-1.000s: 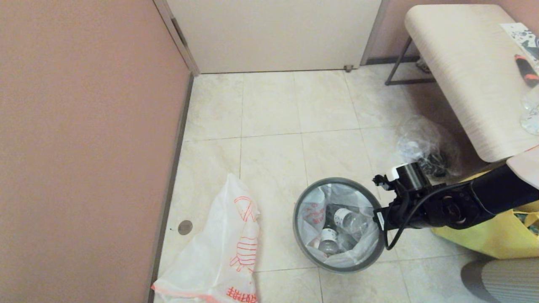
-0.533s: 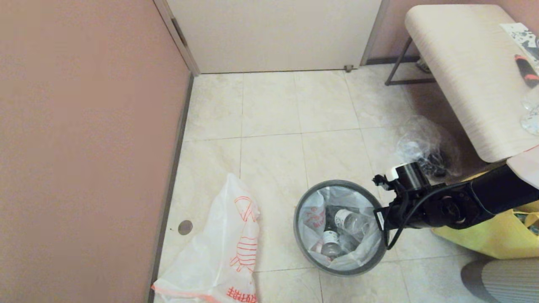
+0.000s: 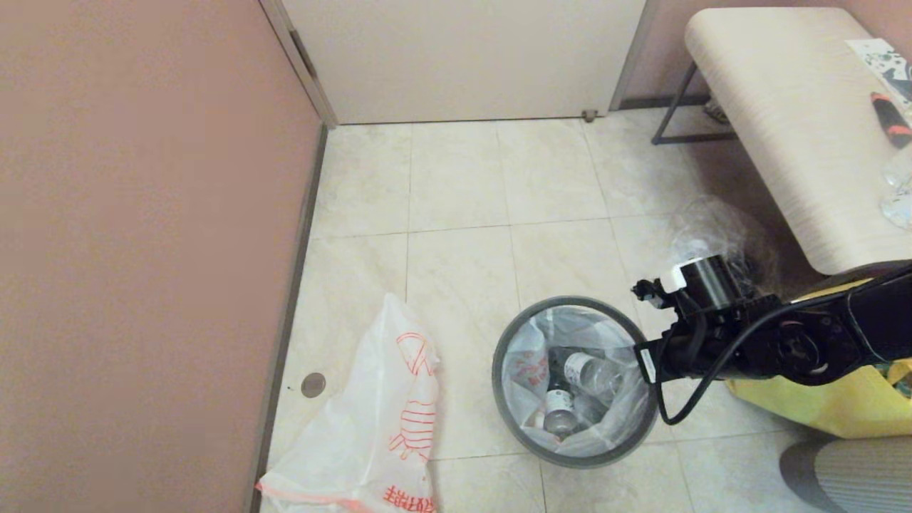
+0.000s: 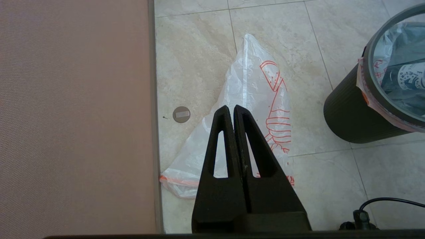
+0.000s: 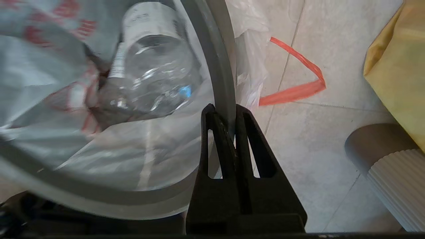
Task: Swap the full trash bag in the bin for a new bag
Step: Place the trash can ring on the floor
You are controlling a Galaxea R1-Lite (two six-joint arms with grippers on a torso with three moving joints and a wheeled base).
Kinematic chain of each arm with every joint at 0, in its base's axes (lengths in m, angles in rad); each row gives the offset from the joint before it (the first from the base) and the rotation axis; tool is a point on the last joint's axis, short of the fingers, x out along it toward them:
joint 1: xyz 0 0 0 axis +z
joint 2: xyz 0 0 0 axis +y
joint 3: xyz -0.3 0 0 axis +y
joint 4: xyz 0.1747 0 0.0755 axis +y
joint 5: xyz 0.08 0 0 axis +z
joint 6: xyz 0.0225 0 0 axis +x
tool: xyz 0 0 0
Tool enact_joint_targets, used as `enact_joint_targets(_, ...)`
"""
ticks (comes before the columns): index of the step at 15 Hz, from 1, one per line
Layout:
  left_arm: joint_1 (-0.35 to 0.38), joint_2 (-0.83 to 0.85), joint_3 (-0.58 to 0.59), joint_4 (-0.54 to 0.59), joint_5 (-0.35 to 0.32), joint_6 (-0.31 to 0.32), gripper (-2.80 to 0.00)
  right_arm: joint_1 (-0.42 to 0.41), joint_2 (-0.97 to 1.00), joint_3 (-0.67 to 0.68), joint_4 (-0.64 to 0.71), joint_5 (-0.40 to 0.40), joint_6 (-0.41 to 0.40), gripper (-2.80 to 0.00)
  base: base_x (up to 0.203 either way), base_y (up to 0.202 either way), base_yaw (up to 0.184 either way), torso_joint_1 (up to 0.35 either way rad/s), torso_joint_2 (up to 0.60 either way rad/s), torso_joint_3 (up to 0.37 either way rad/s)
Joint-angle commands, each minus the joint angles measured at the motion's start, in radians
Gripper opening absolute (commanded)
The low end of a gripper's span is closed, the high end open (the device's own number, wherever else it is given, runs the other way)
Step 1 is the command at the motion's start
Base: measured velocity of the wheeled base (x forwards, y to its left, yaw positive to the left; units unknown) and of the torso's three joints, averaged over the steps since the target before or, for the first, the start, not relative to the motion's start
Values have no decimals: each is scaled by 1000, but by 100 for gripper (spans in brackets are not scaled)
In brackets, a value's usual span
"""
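Observation:
The black bin (image 3: 574, 450) stands on the tiled floor with its grey rim ring (image 3: 496, 356) on top. It is lined with the full bag (image 3: 527, 367), and clear bottles (image 3: 588, 372) show inside. My right gripper (image 3: 645, 363) is at the ring's right side. In the right wrist view it (image 5: 223, 109) is shut on the rim ring (image 5: 222, 66). The new bag (image 3: 377, 420) lies limp and flat by the left wall. My left gripper (image 4: 230, 109) hangs shut and empty above the new bag (image 4: 252, 76), with the bin (image 4: 345, 113) off to one side.
A pink wall (image 3: 142, 249) runs along the left, with a floor drain (image 3: 313, 385) beside it. A yellow bag (image 3: 841, 399), a crumpled clear bag (image 3: 719, 242) and a pale table (image 3: 776, 121) crowd the right. A grey ribbed cylinder (image 3: 848, 470) stands at the front right.
My right wrist has risen a little with the rim ring in its grip. The ring looks slightly larger. The new bag has not moved.

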Motion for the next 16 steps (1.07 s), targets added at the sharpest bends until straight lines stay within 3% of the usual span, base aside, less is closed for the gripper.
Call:
enact_joint_targets(1, 0, 0, 5, 0, -1, 1, -280, 12, -87, 2, 39, 0, 22, -280, 0, 0, 0, 0, 0, 0)
enact_joint_targets(6, 0, 0, 5, 0, 0, 1, -280, 20, -306, 84, 178, -55, 34, -280, 0, 0, 0, 0, 0, 0)
enact_joint_targets(10, 0, 0, 5, 0, -1, 1, -280, 23, -559, 198, 375, -135, 34, -280, 0, 0, 0, 0, 0, 0)
enact_joint_targets(12, 0, 0, 5, 0, -1, 1, -280, -45, -622, 309, 440, -197, 28, -280, 0, 0, 0, 0, 0, 0)
enact_joint_targets(16, 0, 0, 5, 0, -1, 1, -280, -241, -667, 443, 510, -223, -52, -280, 0, 0, 0, 0, 0, 0)
